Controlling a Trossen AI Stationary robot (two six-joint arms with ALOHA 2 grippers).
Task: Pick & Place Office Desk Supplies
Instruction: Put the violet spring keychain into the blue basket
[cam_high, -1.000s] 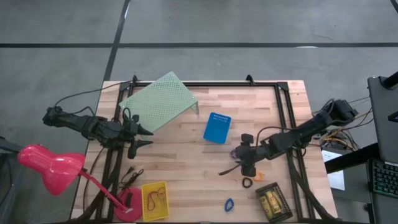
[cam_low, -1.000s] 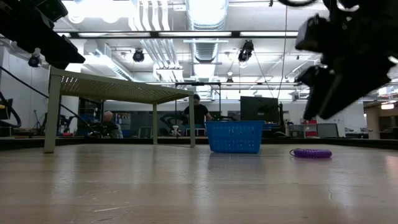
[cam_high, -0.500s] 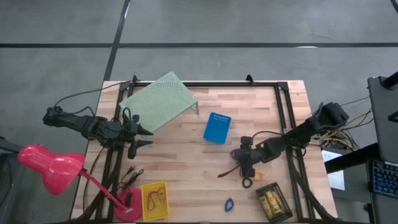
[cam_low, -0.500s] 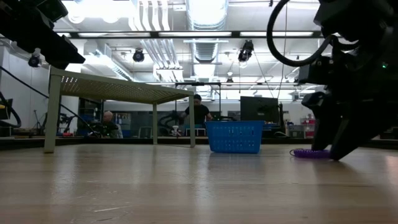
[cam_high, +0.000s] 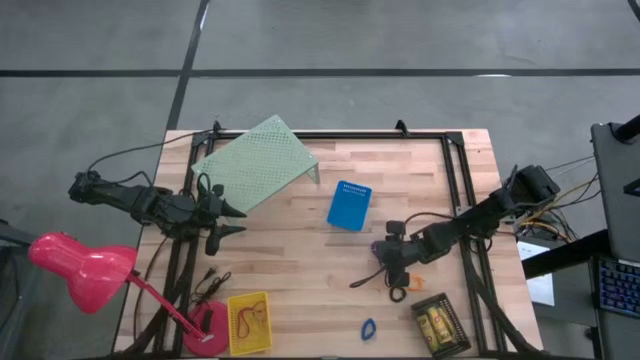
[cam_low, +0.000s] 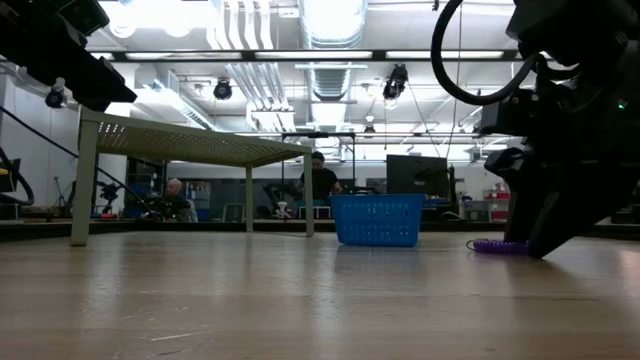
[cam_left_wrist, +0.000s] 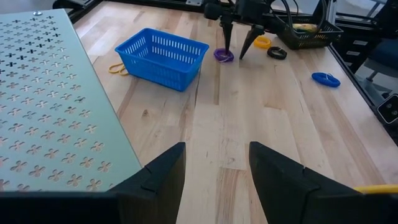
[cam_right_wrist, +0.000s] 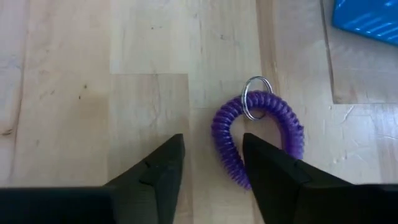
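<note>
A purple coil ring (cam_right_wrist: 258, 140) with a metal key ring (cam_right_wrist: 255, 106) lies flat on the table, near the blue bin (cam_high: 349, 205). My right gripper (cam_right_wrist: 212, 137) points down over it, open, one arc of the coil between its fingers; it also shows in the high view (cam_high: 388, 262) and the left wrist view (cam_left_wrist: 234, 53). A black ring (cam_high: 398, 293), an orange ring (cam_high: 417, 283) and a blue ring (cam_high: 368, 328) lie nearby. Yellow-gold pieces sit in the black bin (cam_high: 440, 323). Rubber bands lie in the yellow bin (cam_high: 249, 322). My left gripper (cam_high: 238, 218) waits open at the table's left. My right gripper comes from above, pointing down, its fingers (cam_right_wrist: 267, 168) astride one arc of the purple coil (cam_right_wrist: 225, 149). One finger hides part of the coil, so I cannot tell whether it touches. The ring lies flat on the table.
The pale green perforated riser (cam_high: 255, 165) stands at the far left. A pink desk lamp (cam_high: 85, 265) reaches over the near left corner. A tan rubber band (cam_left_wrist: 116, 68) lies beside the blue bin. Bare wood (cam_high: 290, 255) spreads across the table's middle.
My right gripper has come down from above the table until its fingertips reach the tabletop at the purple ring, shifting slightly toward the table's left. Most of the drop came early; since then it has hardly moved. The ring has stayed put.
</note>
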